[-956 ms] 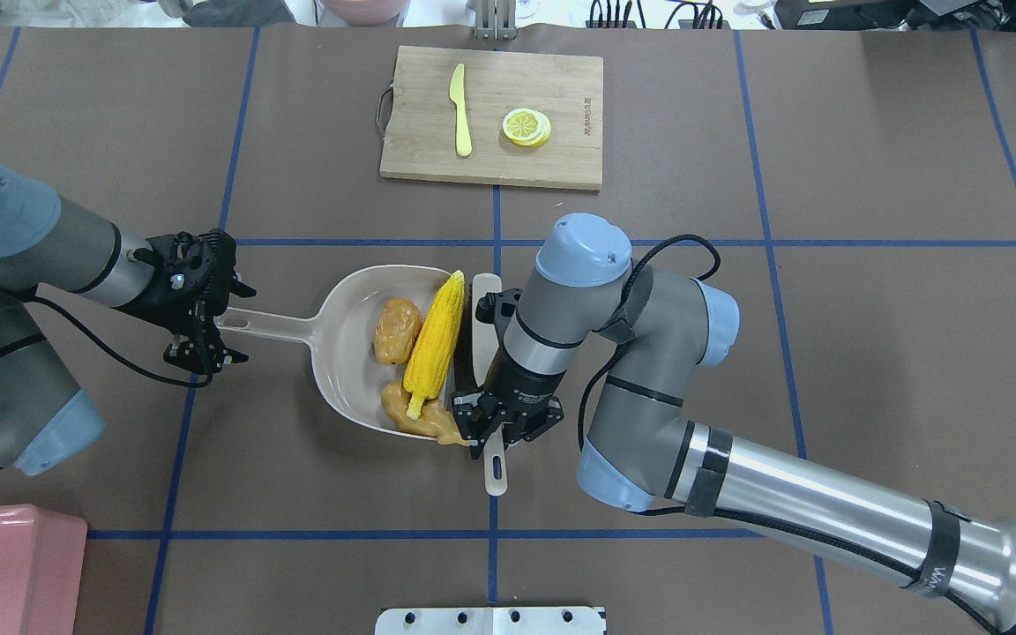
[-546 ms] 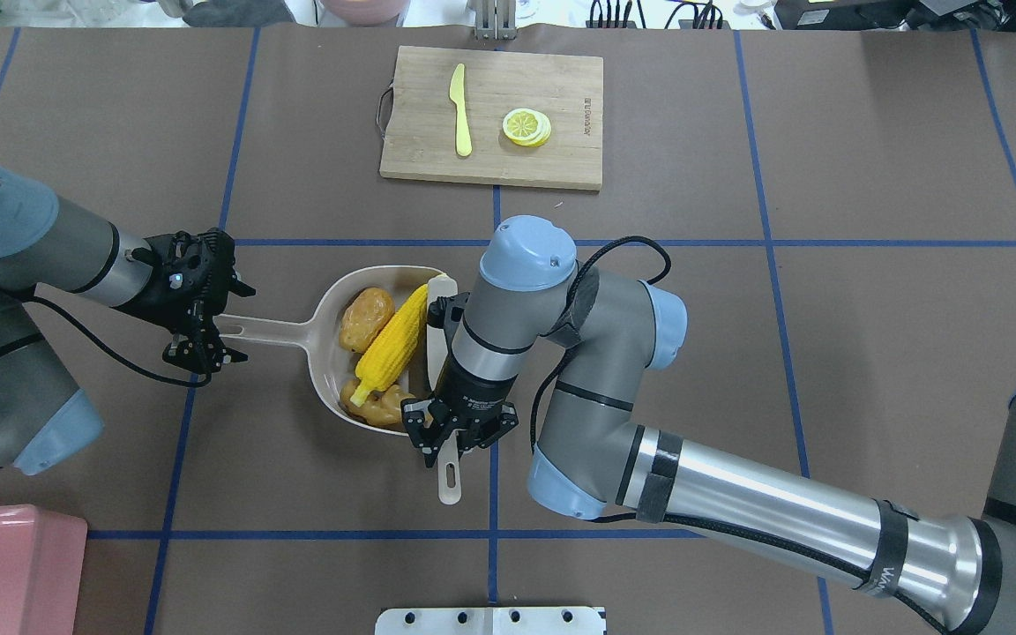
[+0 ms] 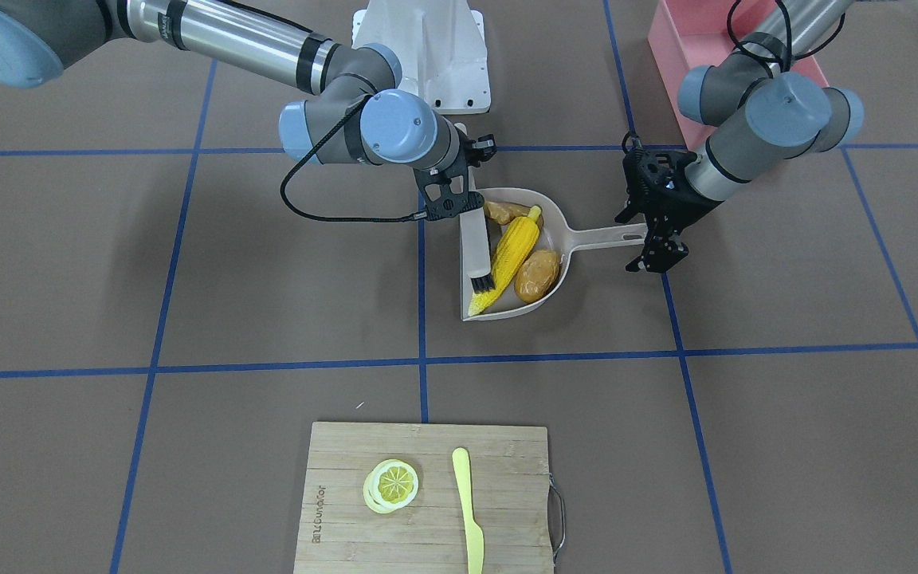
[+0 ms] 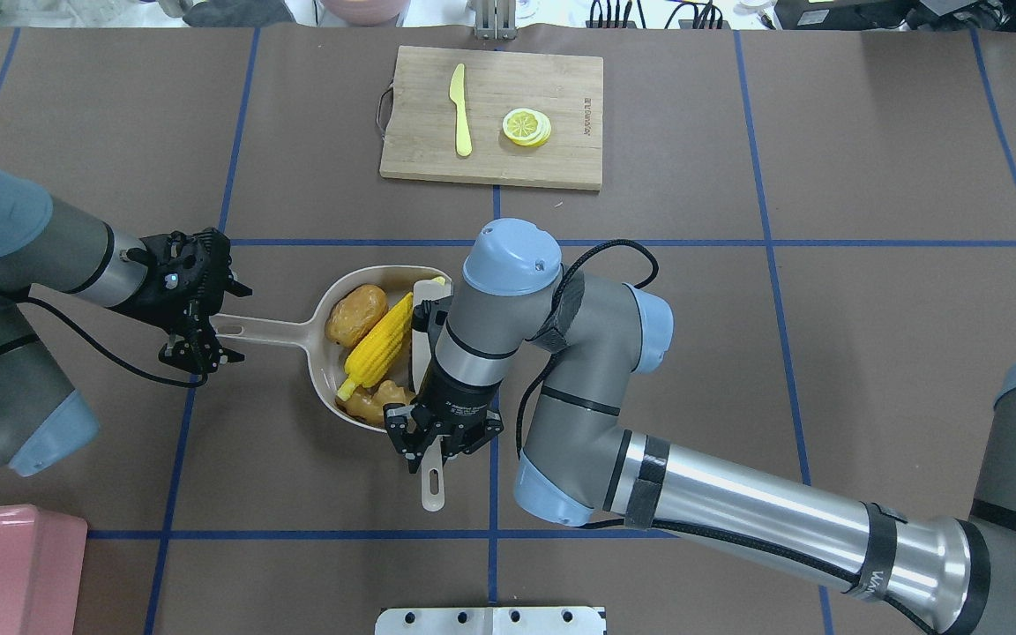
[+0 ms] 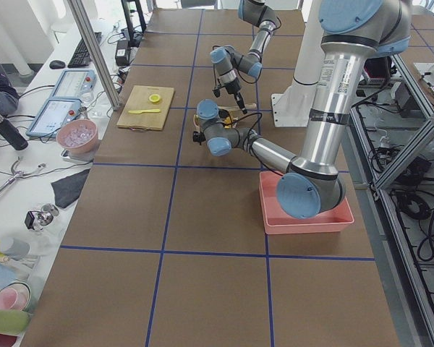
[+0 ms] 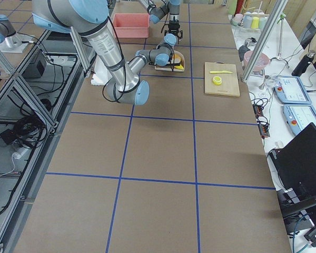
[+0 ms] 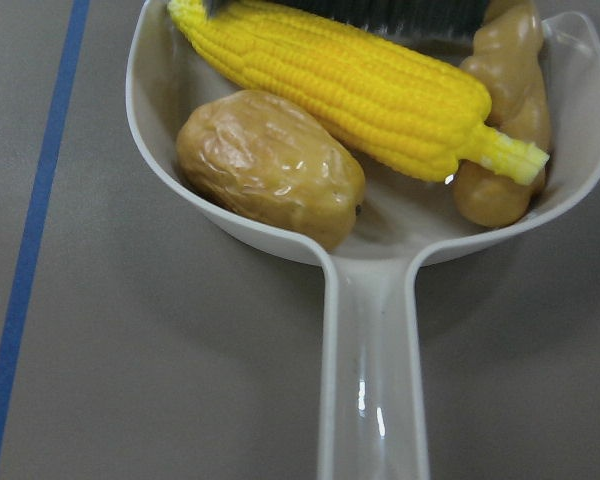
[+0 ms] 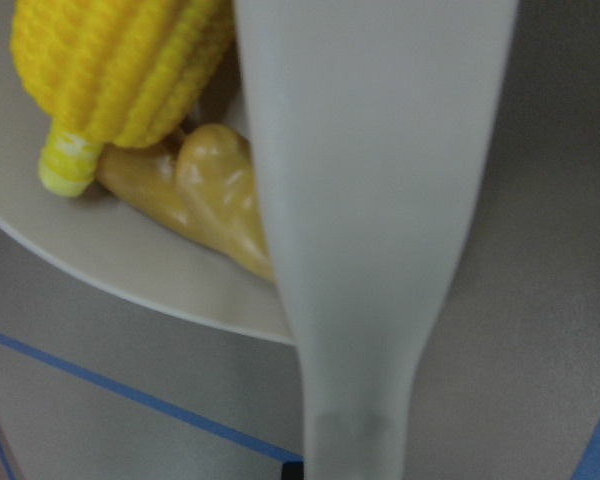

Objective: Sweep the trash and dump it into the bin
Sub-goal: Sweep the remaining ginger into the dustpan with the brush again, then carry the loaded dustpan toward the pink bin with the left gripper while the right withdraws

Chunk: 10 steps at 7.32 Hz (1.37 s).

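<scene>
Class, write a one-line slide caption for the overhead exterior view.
Right gripper holds the brush at the mouth of the dustpan, corn, potato and ginger inside; left gripper grips its handle.

Bright, even light from overhead; shadows on the bench (image 4: 870, 353) are faint and soft-edged. Small white glints mark the potato (image 7: 270, 165) and the dustpan (image 7: 370, 400) handle at 6 o'clock. The right wrist view is out of focus throughout, the brush (image 8: 370, 200) a pale blur. Both side views bow at their edges; daylight washes out the left one at 11 o'clock.
</scene>
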Each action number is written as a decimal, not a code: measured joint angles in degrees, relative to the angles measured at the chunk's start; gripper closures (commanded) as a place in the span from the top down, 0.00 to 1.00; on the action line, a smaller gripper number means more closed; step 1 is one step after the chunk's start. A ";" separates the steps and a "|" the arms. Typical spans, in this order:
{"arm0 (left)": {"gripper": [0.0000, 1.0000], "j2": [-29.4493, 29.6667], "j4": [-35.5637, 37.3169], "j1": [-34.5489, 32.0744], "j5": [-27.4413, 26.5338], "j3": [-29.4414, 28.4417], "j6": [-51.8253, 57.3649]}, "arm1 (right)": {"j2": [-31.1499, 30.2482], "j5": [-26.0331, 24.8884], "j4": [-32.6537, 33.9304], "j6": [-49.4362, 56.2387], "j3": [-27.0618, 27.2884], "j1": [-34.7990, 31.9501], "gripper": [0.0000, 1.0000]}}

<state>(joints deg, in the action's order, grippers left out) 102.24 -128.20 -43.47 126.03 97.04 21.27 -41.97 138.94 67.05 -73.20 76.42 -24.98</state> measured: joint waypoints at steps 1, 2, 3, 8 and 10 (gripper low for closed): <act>0.92 -0.02 0.03 0.00 -0.02 0.10 -0.08 | -0.37 0.12 -0.06 -0.74 0.45 0.02 0.00; 0.89 -0.02 0.03 0.05 -0.03 0.12 -0.07 | -1.16 0.33 -0.03 -1.66 1.47 0.01 0.00; 0.85 -0.02 0.02 0.09 -0.02 0.11 -0.06 | -2.68 0.59 0.26 -2.23 3.62 -0.03 0.00; 0.29 -0.13 0.04 0.21 0.00 0.42 -0.17 | -12.24 1.26 3.56 -3.41 15.18 -0.49 0.00; 0.17 -0.18 -0.02 0.22 0.09 0.54 -0.19 | -16.66 2.19 7.07 -3.34 20.88 -2.54 0.00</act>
<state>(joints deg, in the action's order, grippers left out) 102.06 -128.22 -43.25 126.13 97.57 21.08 -58.63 141.14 74.12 -76.55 97.30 -27.53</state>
